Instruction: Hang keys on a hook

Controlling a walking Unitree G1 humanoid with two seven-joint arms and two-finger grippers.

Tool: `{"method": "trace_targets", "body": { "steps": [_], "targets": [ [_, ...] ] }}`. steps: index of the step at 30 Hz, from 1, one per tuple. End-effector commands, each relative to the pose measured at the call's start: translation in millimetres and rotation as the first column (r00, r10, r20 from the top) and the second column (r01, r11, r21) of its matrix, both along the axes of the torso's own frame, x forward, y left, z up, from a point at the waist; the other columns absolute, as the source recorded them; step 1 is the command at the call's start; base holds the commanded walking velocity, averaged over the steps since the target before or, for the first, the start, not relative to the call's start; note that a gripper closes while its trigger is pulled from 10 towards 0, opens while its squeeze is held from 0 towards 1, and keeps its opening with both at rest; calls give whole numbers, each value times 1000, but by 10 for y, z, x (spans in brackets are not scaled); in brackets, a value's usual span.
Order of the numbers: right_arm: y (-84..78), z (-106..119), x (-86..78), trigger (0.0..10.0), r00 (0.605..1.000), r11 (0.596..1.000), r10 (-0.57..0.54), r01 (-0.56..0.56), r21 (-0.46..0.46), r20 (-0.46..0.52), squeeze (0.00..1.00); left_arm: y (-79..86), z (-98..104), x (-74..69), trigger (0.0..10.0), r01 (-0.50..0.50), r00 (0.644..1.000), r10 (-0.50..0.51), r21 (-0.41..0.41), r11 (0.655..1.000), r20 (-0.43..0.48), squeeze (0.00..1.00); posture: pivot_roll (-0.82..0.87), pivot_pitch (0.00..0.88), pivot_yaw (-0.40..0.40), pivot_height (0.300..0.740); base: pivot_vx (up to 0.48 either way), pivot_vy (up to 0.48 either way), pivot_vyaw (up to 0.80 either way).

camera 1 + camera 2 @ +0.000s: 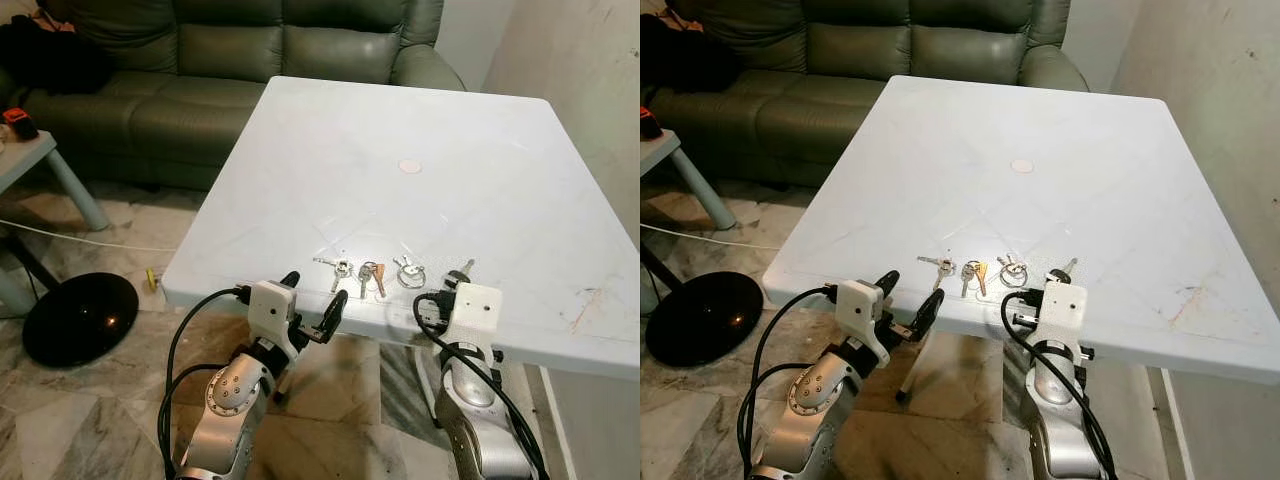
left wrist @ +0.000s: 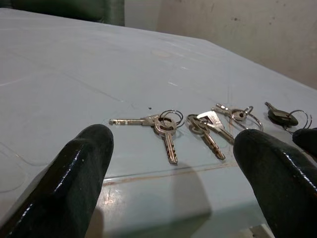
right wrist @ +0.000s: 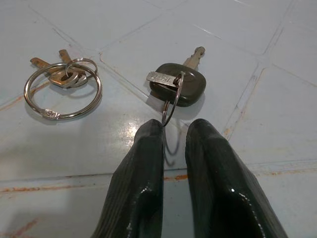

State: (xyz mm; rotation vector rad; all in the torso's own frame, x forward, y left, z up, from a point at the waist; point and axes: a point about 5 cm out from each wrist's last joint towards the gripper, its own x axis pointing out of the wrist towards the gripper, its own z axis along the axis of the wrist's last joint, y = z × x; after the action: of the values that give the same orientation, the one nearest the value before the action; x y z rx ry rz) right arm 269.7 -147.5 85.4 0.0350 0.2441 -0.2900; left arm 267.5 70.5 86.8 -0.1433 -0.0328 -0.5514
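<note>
- Where the white table [image 1: 420, 120] ends nearest the robot, four sets of keys lie in a row just inside its near edge.
- From the robot's left, the row runs: a silver pair on a small ring [image 2: 161, 124], a bunch with a copper-coloured key [image 1: 372, 276], a large split ring with small keys [image 3: 63, 89], and a black-headed key [image 3: 179, 82] with a metal tag on its ring.
- The left end effector [image 1: 313, 305] sits at the table's edge with its fingers [image 2: 74, 173] spread wide, pointing toward the silver pair and touching nothing.
- The right end effector [image 3: 174, 130] rests low at the table's edge with its fingers nearly together; the thin ring of the black-headed key stands on edge just at the tip of one finger, and whether it is pinched cannot be told.
- A green sofa [image 1: 250, 60] stands beyond the far side of the table, and a round black base [image 1: 78, 318] lies on the marble floor to the robot's left.
</note>
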Motion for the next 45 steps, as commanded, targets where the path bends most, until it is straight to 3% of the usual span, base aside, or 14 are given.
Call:
{"method": "trace_targets", "body": {
  "steps": [1,11,15,16,29,40,42,43,44,45],
  "targets": [
    [-32,-50,-35,10000,1000,998,-22,22,52,-10,1000,-74,14,-45,10000,25,1000,-25,-18,1000,-1,0,103,110,-28,740,0,0,0],
    [-84,-25,-45,10000,1000,999,-28,27,33,10,1000,-85,21,-35,10000,37,999,-37,-16,999,0,0,100,104,-21,740,0,0,0],
    [-104,4,-58,10000,998,999,33,-33,17,47,1000,-87,25,-32,10000,42,999,-42,-13,999,2,0,101,99,-19,740,0,0,0],
    [-108,4,-60,10000,998,999,44,-46,28,50,0,-85,28,-29,10000,42,999,-42,-14,999,3,0,101,95,-18,740,0,0,0],
    [-61,105,44,10000,992,996,48,-56,63,121,0,-97,28,-39,10000,51,999,-51,-13,999,4,0,103,93,-15,740,0,0,0],
    [15,45,99,10000,997,999,32,-35,38,72,0,-90,39,-47,10000,46,999,-46,-10,999,9,0,113,104,-16,740,0,0,0],
    [37,38,100,9490,997,998,36,-39,50,70,0,-88,40,-49,10000,44,999,-44,-9,999,9,0,114,105,-16,740,0,0,0],
    [38,39,97,5529,997,998,32,-35,52,73,0,-88,41,-50,10000,44,999,-44,-9,999,9,0,117,109,-16,740,0,0,0],
    [45,37,94,3098,997,998,31,-35,53,72,0,-85,41,-51,10000,43,999,-43,-9,999,9,0,117,109,-16,740,0,0,0],
    [52,39,86,1765,997,998,28,-32,53,78,0,-80,40,-55,10000,41,999,-41,-9,999,8,0,120,112,-17,740,0,0,0]
  ]
}}
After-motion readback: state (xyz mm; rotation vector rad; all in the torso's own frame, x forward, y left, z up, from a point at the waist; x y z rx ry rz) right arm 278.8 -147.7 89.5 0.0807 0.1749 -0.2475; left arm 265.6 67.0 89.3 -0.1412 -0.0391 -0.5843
